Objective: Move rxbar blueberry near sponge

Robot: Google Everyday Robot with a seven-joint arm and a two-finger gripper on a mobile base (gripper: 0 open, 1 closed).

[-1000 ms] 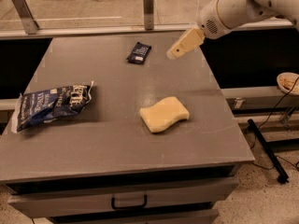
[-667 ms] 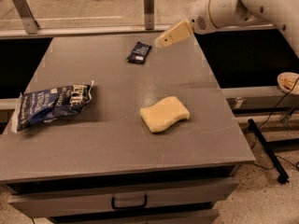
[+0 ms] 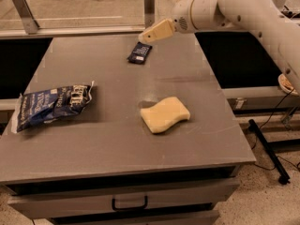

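The rxbar blueberry [image 3: 140, 53], a small flat dark navy wrapper with a white label patch, lies at the far middle of the grey table [image 3: 117, 139]. The sponge [image 3: 165, 114], pale yellow with wavy sides, lies right of the table's centre, well apart from the bar. My gripper [image 3: 145, 37] hangs from the white arm coming in from the upper right. Its cream tip is just above and slightly right of the bar, not touching it.
A large blue-and-white chip bag [image 3: 51, 104] lies at the left side of the table. A metal rail with posts [image 3: 149, 3] runs along the far edge. A drawer handle [image 3: 129, 203] sits below the front edge. A black stand leg [image 3: 267, 149] lies on the floor at right.
The gripper has moved left along the far side of the table, from right of the bar to just above it. The bar, sponge and chip bag have not moved.
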